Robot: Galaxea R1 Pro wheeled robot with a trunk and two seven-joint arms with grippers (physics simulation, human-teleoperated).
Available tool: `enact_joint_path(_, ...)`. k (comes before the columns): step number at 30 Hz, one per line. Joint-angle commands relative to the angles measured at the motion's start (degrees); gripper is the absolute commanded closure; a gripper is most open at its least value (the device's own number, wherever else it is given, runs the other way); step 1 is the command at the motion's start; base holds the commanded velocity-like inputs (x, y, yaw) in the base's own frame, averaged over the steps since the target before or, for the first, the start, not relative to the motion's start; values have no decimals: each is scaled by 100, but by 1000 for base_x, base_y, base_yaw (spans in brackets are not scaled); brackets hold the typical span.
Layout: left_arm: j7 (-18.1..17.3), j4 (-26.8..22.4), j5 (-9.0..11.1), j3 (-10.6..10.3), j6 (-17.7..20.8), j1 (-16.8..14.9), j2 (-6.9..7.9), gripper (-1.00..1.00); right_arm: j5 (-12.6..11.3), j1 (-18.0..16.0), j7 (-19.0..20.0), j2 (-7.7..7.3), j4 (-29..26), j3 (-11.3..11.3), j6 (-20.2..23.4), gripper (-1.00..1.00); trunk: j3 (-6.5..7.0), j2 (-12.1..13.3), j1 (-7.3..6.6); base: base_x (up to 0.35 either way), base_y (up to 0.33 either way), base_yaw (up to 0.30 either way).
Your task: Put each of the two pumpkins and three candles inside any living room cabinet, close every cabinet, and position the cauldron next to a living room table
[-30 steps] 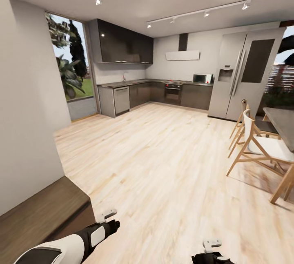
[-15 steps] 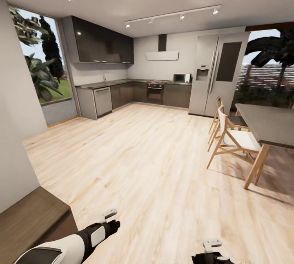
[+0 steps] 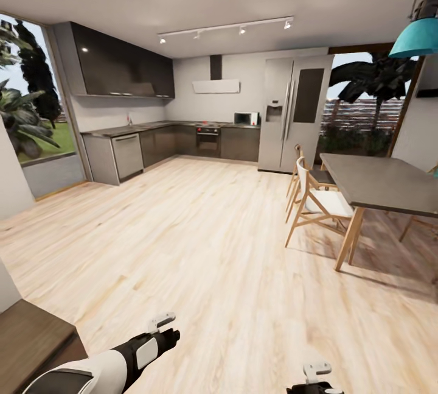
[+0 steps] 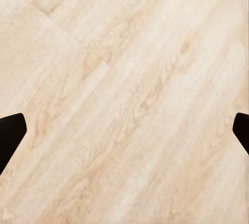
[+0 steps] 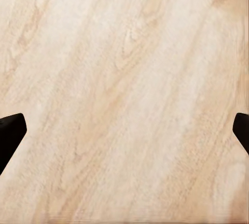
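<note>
I face an open kitchen and dining area across pale wood flooring. The pumpkins, candles, cauldron and coffee table are out of view. A corner of a low dark-brown wooden cabinet (image 3: 30,336) shows at the lower left in the head view. My left gripper (image 3: 159,323) hangs low over bare floor just right of that corner. In the left wrist view the left gripper (image 4: 124,130) is open, its dark fingertips (image 4: 10,135) far apart with only floorboards between them. My right gripper (image 3: 316,372) sits at the bottom edge; in the right wrist view the right gripper (image 5: 124,130) is open over floor too.
A grey dining top on wooden legs (image 3: 380,184) with white-seated wooden chairs (image 3: 316,202) stands at the right. Dark kitchen counters (image 3: 176,144) and a steel fridge (image 3: 292,114) line the far wall. A teal lamp (image 3: 420,38) hangs at upper right. A grey wall (image 3: 7,287) rises at left.
The whole head view has swung right: the camera turned. The brown cabinet has slid toward the left edge and the dining set has come further in. Both arms hold their pose.
</note>
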Motion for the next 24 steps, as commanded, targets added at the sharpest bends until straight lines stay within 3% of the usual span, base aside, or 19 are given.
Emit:
enact_joint_path(1,14,7,44,-41,12,-6,1,-100,-61,8,21,-1,9,47,-24,-100,1,-3,0,0,0,-236)
enact_joint_path(24,14,1,44,-40,10,-6,16,-100,-61,21,11,-1,9,43,-31,-100,93,-3,0,0,0,-248)
